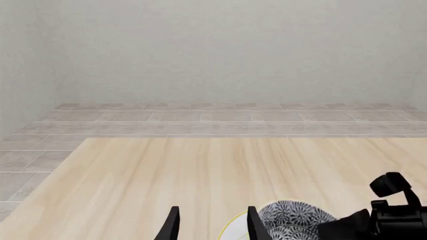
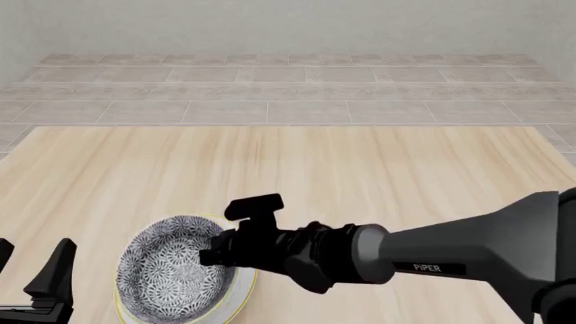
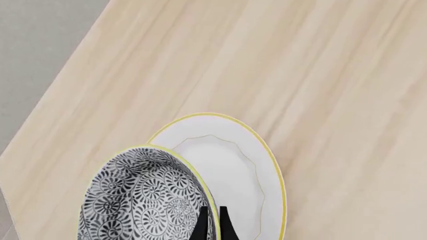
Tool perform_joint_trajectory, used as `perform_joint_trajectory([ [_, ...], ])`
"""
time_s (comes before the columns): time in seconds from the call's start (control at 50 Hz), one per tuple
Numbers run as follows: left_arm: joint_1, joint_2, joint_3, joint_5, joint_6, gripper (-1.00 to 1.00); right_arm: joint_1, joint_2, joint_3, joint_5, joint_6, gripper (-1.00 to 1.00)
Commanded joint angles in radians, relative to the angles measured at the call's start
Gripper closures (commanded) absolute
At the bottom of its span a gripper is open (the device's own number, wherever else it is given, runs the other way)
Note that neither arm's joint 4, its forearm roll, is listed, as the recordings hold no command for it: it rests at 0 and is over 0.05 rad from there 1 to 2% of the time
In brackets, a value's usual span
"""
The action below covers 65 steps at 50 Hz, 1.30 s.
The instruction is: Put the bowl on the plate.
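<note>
Pale wood grain ran across the table [image 2: 378, 169] in front of us, and low on its near left side sat the plate [image 3: 230, 165], white with a thin yellow rim. We had the bowl [image 2: 171, 277] over it in the right gripper [image 3: 212, 222], whose two dark fingers stood nearly together, one on each side of the bowl's rim wall; we judged them pinched on that rim, because a thin wall gives the only purchase on so deep a dish. In the right wrist view the patterned bowl covered one side of the plate and left a wide white crescent bare on the other, so it looked off-centre to us, and we could not tell whether its base touched the plate or hung just above it. In the front view a band of white plate with its yellow rim showed around the bowl's right side. Our left gripper [image 2: 40, 280] waited at the near left edge with its fingers apart and nothing between them, just beside the crockery and out of the right arm's way. We judged the placing to be nearly done, with release to come.
</note>
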Motion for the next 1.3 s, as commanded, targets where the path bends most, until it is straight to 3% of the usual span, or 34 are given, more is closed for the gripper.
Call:
perform_joint_trajectory([
  [0.02, 0.0, 0.0, 0.0, 0.0, 0.0, -1.0, 0.002, 0.003, 0.0, -0.011, 0.011, 1.0],
  [1.3, 0.0, 0.0, 0.0, 0.0, 0.0, -1.0, -0.001, 0.053, 0.003, -0.054, 0.026, 1.0],
])
